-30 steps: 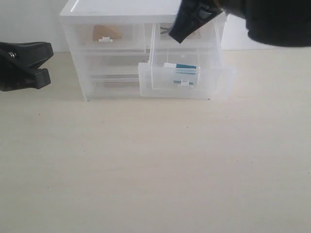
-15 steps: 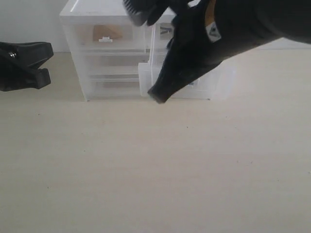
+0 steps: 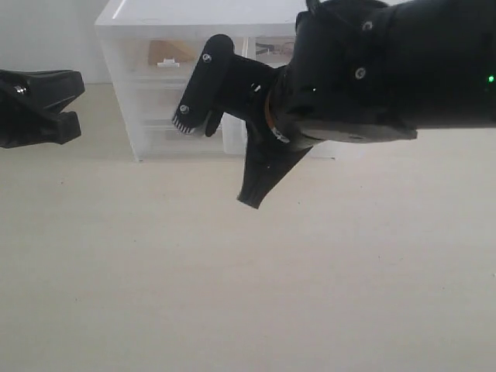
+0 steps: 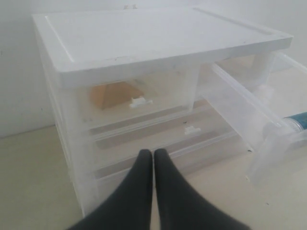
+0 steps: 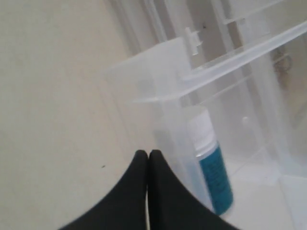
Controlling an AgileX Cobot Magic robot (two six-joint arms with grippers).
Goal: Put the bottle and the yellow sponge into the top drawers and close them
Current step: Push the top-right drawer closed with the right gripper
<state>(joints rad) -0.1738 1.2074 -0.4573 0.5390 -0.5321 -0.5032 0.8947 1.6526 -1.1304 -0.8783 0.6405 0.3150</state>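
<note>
The yellow sponge point(image 3: 170, 53) point(image 4: 115, 93) lies inside the shut top left drawer point(image 4: 139, 96) of the white unit point(image 3: 194, 15). The top right drawer point(image 5: 158, 81) point(image 4: 240, 103) stands pulled out, and the teal bottle point(image 5: 213, 167) point(image 4: 297, 119) lies on its side in it. My right gripper point(image 5: 147, 154) point(image 3: 249, 200) is shut and empty, just outside that drawer's front wall, well above the table. The right arm hides most of this drawer in the exterior view. My left gripper point(image 4: 153, 153) point(image 3: 70, 105) is shut and empty, off to the left of the unit.
Two full-width drawers point(image 4: 192, 132) sit shut below the top ones. The open drawer's white handle point(image 5: 193, 36) juts out from its front wall. Bare beige table point(image 3: 232, 294) stretches in front of the unit. A white wall point(image 3: 39, 31) is behind.
The right arm has swung down from above the unit to in front of it, now hiding the open drawer in the exterior view. The left arm has not moved.
</note>
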